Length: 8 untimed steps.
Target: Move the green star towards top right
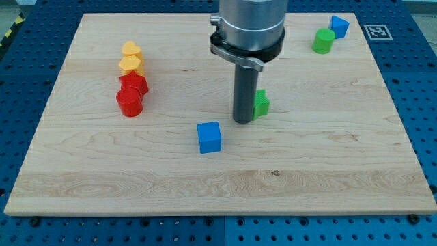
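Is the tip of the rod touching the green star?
Cannot tell. In the camera view my tip overlaps the green star's left side, hiding any contact or gap.

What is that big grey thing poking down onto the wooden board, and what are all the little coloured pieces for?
That grey thing is the end of a robot arm. It has no hand, just a dark rod, and my tip slides on the wooden board to push blocks around. One camera looks down at the board from in front. Nothing is held; blocks only get pushed. My tip is right beside the green star, on its left in the view, so close they seem to touch. A blue cube sits lower left of it. At the view's left are two yellow blocks and two red blocks bunched together. Top right are a green block and another blue block.
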Tool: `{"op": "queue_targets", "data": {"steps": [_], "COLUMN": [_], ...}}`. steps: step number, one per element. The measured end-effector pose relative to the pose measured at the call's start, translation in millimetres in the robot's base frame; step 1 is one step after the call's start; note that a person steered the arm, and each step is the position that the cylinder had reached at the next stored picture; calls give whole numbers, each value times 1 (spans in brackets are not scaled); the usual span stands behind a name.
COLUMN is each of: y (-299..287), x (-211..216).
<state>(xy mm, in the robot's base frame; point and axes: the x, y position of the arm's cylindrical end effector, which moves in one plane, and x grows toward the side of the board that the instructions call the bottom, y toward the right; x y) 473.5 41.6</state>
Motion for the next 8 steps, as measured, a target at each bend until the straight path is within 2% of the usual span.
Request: {"op": "queue_targets", "data": {"steps": [4,8], "y": [31,72], "x": [-25,-101]}}
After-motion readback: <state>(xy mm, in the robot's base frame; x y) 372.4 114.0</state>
